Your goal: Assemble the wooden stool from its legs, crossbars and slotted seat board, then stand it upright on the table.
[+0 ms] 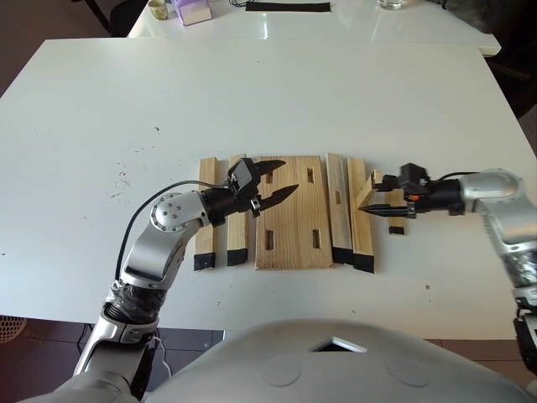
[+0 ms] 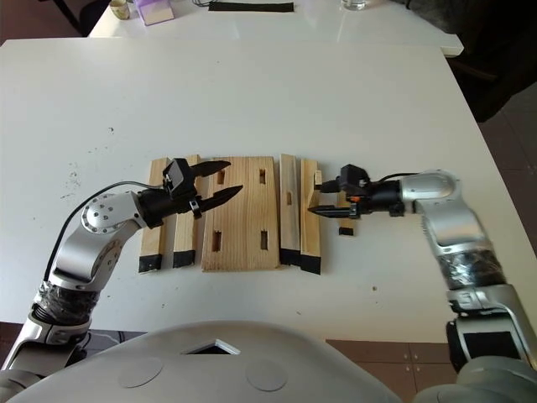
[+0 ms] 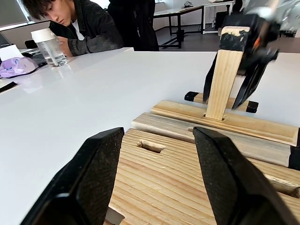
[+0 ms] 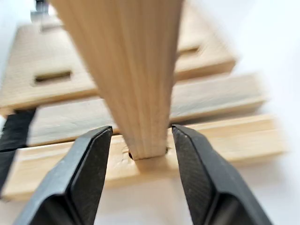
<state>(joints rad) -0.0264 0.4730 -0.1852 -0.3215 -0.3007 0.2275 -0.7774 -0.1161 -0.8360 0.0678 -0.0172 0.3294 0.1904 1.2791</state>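
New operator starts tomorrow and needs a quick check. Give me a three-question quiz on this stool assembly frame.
1. True or false: the left end effector is shut on the flat slotted wooden seat board.
2. How many long black-tipped wooden legs lie beside that board?
3. The short wooden crossbar in the right end effector is: A) flat on the seat board; B) upright in a slot of the outermost right leg; C) held clear of every part.
Key: 1 false, it is open above the board; 2 four; 3 B.

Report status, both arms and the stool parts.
Left gripper open, over seat board's left edge. Right gripper open around crossbar, upright, end in outermost leg's slot. Nothing in the way.
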